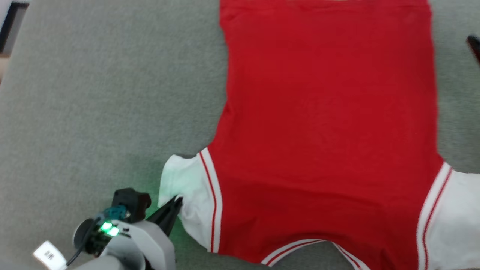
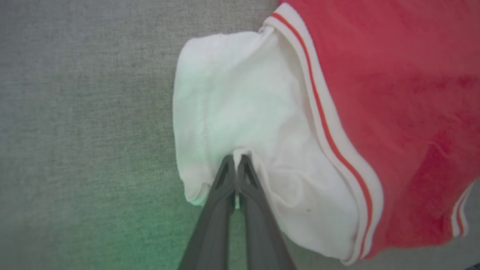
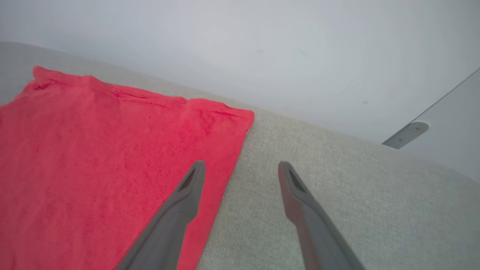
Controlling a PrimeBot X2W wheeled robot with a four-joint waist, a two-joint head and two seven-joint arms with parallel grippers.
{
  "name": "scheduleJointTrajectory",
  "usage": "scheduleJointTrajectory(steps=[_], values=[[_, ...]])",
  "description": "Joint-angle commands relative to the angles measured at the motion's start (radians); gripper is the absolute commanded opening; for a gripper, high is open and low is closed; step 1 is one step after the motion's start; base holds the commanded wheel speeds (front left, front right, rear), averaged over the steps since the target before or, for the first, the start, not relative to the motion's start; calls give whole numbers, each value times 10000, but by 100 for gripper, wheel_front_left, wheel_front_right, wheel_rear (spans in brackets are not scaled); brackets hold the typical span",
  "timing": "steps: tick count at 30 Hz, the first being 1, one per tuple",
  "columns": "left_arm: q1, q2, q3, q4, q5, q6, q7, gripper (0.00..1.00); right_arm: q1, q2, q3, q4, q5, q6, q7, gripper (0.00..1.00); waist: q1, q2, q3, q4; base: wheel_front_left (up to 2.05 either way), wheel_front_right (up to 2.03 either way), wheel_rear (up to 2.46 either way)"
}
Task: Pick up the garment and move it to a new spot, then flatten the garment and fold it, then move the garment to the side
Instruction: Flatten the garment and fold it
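left tool (image 2: 237,160) pinching white sleeve (image 2: 232,93) of red jersey-knit shirt (image 1: 326,112); right tool (image 3: 242,168) spread, empty. risk: one-sided pull bunches sleeve, drags shirt askew on grey fabric bench (image 1: 93,93).

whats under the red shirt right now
The garment lies spread on a grey fabric surface, which shows on both sides of it. Whatever is directly beneath the cloth is covered, so I cannot tell if anything else lies there.
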Motion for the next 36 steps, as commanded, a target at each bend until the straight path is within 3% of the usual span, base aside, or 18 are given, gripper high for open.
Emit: scheduleJointTrajectory(steps=[1,12,23,24,25,30,36], values=[[-244,-227,-60,154,120,-136,69,0,-790,19,251,815,-166,-17,-136,100,0,0,715,734,0,0,0],[-1152,-1568,-611,1227,554,-1135,304,0,-4172,96,244,5964,-752,-17,385,100,0,0,1559,2297,0,0,0],[-1345,-2321,-896,2272,608,-1681,230,0,-5265,222,104,8860,-1482,-16,2015,100,0,0,1987,3032,0,0,0],[-1337,-2333,-889,2368,584,-1705,207,0,-5236,225,240,9102,-1653,-16,2299,57,0,0,1986,3049,0,0,0],[-1339,-2353,-872,2444,542,-1719,185,0,-5255,172,292,9294,-1788,-16,2476,0,0,0,1983,3063,0,0,0],[-1270,-2364,-795,2815,444,-1781,77,0,-5402,-59,126,9780,-2396,-20,2031,0,0,0,1884,2908,0,0,0],[-1213,-2128,-635,3046,377,-1679,-20,0,-5353,345,463,9601,-2534,-16,1961,0,0,0,1566,2337,0,0,0]])
